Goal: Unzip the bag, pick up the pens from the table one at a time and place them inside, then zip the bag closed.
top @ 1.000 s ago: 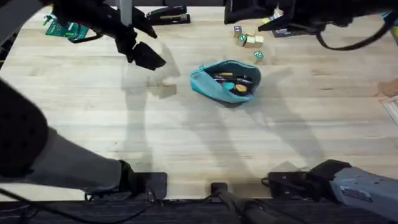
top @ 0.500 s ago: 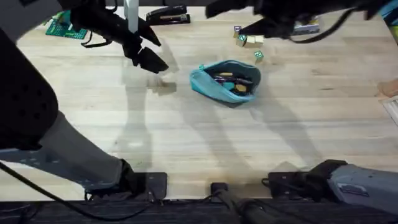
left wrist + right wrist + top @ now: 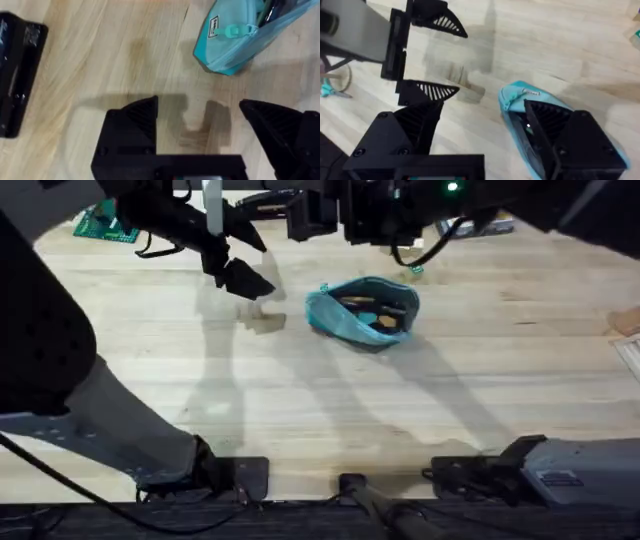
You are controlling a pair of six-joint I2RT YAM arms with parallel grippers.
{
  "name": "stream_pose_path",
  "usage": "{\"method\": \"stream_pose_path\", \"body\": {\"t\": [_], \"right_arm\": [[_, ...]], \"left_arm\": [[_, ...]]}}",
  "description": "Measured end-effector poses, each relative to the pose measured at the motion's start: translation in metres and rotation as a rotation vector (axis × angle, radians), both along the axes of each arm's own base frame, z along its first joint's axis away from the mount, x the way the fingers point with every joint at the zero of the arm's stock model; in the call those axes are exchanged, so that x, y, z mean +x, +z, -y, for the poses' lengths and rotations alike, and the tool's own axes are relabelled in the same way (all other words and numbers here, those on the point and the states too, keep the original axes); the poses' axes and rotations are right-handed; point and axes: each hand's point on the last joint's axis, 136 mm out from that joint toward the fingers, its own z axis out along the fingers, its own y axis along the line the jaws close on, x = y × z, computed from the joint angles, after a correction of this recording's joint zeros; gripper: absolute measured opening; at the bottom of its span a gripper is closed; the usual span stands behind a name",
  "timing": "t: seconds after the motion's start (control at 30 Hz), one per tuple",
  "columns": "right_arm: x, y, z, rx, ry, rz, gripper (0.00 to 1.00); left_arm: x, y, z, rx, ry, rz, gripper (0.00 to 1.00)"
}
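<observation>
The teal bag (image 3: 340, 318) lies on the table (image 3: 300, 400) with its zipper open. Dark pens (image 3: 372, 305) and other small items show inside its mouth. My left gripper (image 3: 248, 258) hovers to the left of the bag, open and holding nothing. In the left wrist view its fingers (image 3: 135, 120) stand wide apart above bare wood, and the bag's zip-pull end (image 3: 227, 42) is beyond them. My right arm reaches across the far side. Its gripper (image 3: 484, 105) is open and empty above the bag (image 3: 512, 97), with the left gripper (image 3: 440, 57) in view beyond.
A black stapler (image 3: 17, 75) lies at the far edge, behind the left gripper. The gripper's shadow falls left of the bag. Green parts (image 3: 100, 225) are at the far left, and small cubes (image 3: 415, 270) sit behind the bag. Scissors (image 3: 330, 87) lie off to one side.
The right arm has swung leftward along the far side and now hangs over the bag's far end. The left gripper has shifted only slightly. The bag has not moved.
</observation>
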Motion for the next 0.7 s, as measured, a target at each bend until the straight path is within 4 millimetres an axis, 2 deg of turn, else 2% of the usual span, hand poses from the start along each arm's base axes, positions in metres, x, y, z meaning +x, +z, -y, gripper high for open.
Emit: {"method": "stream_pose_path", "body": {"t": [0.43,0.7], "right_arm": [[0.011,-0.045,-0.012,-0.069,0.003,-0.061,0.998],[0.013,-0.054,-0.013,-0.083,0.001,-0.077,0.998]], "left_arm": [[0.000,0.009,0.008,-0.050,-0.081,0.087,0.994],[0.000,0.012,0.012,-0.072,-0.123,0.132,0.994]]}}
